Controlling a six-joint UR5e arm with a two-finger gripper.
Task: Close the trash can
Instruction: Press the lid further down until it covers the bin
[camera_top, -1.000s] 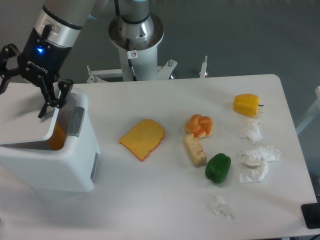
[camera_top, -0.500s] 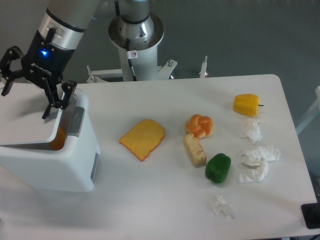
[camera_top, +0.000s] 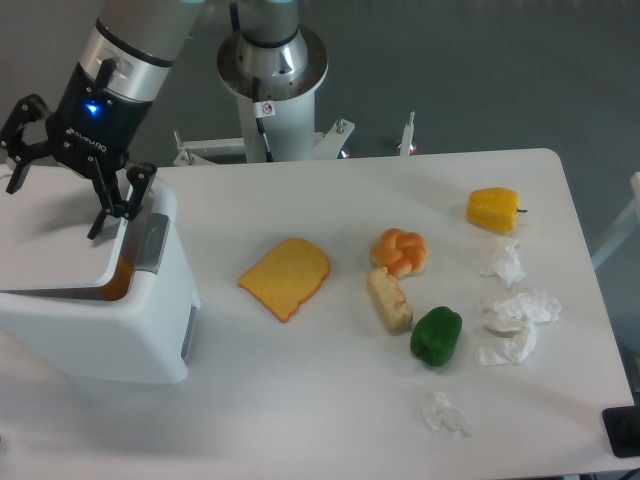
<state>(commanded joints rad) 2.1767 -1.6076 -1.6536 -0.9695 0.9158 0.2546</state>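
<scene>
The gripper (camera_top: 60, 185) hung with its fingers spread apart and holding nothing, over the far part of the trash can's lid (camera_top: 45, 225). The trash can (camera_top: 100, 320) stood at the left edge of the table (camera_top: 330, 400), its lid not quite down — a dark gap showed under the near edge, with something orange inside. The bin looked like stiff, smooth, fairly light plastic, so it would likely slide or tip if shoved sideways. The flat lid needed no grasp — a straight downward press on its near half, close to the grey latch (camera_top: 153, 243), seemed best. To the right lay a yellow slice (camera_top: 286, 276) and a green pepper (camera_top: 436, 335).
</scene>
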